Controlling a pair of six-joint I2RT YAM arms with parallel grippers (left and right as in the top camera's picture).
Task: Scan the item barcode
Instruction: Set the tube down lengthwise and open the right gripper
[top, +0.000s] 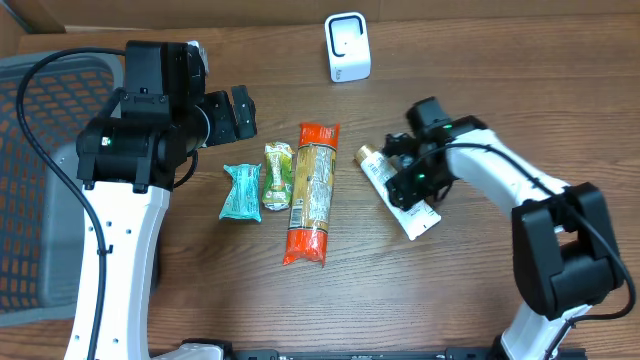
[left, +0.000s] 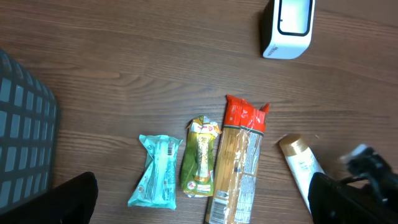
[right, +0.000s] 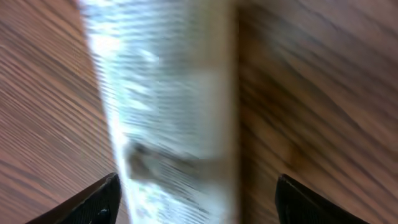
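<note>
Straddling the tube (top: 379, 173), spread right jaws closing off-centre could skid it across the bench (top: 480, 300); left jaws spread, empty.

1. Bearing surface: a brown wood-grain table (top: 420, 300), filling most of the overhead frame.
2. Upper centre: a white box-shaped barcode scanner (top: 347, 47), standing alone, well apart from the goods.
3. Centre: three packets lying side by side.
   - Leftmost is a teal crinkled snack packet (top: 240, 192).
   - Just beside it is a green-and-yellow snack packet (top: 277, 177).
   - Rightmost, close against that one, is a long pasta packet with orange-red ends (top: 311, 192).
4. Right of centre: a white tube with a gold cap (top: 378, 172), lying slantwise with the cap toward the upper left, apart from the pasta packet.
5. Left edge: a grey mesh basket (top: 30, 180), cut off by the frame. Whether it rests on the table cannot be told.
</note>
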